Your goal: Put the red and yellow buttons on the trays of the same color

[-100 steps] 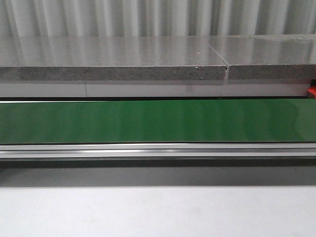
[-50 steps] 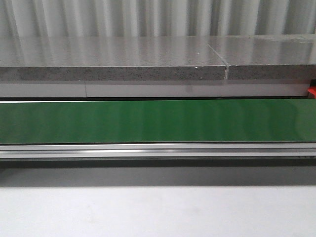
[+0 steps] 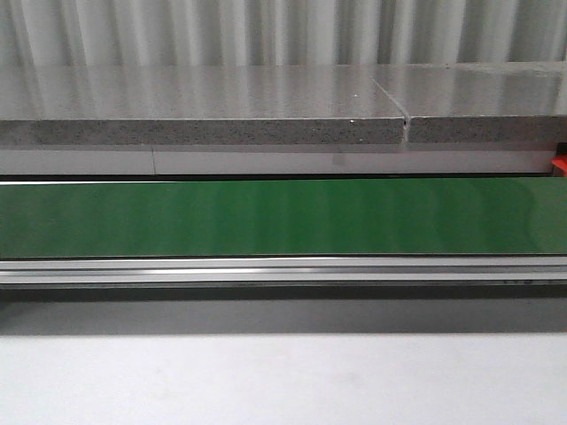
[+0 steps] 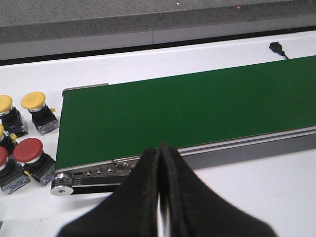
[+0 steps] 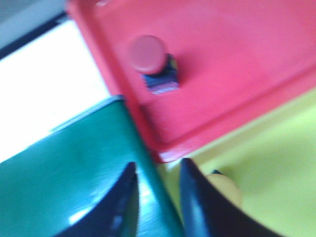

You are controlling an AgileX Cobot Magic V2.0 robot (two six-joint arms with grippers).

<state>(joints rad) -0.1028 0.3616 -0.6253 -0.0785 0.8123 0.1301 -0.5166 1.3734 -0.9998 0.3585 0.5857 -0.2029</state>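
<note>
In the left wrist view several buttons stand on the white table beside the belt's end, among them a yellow button [image 4: 33, 100] and a red button [image 4: 28, 149]. My left gripper [image 4: 159, 150] is shut and empty, hanging near the belt's front rail, apart from them. The right wrist view is blurred. It shows a red tray [image 5: 237, 74] holding a red button [image 5: 147, 53], and a yellow tray [image 5: 276, 158] with a yellow button [image 5: 226, 189] partly hidden behind one finger. My right gripper [image 5: 158, 165] is open and empty above the belt's end, by the yellow tray's edge.
The green conveyor belt [image 3: 283, 217] runs across the front view, with a grey stone ledge [image 3: 204, 131] behind it and white table in front. A red sliver [image 3: 559, 166] shows at the far right edge. A black plug [image 4: 276, 48] lies beyond the belt.
</note>
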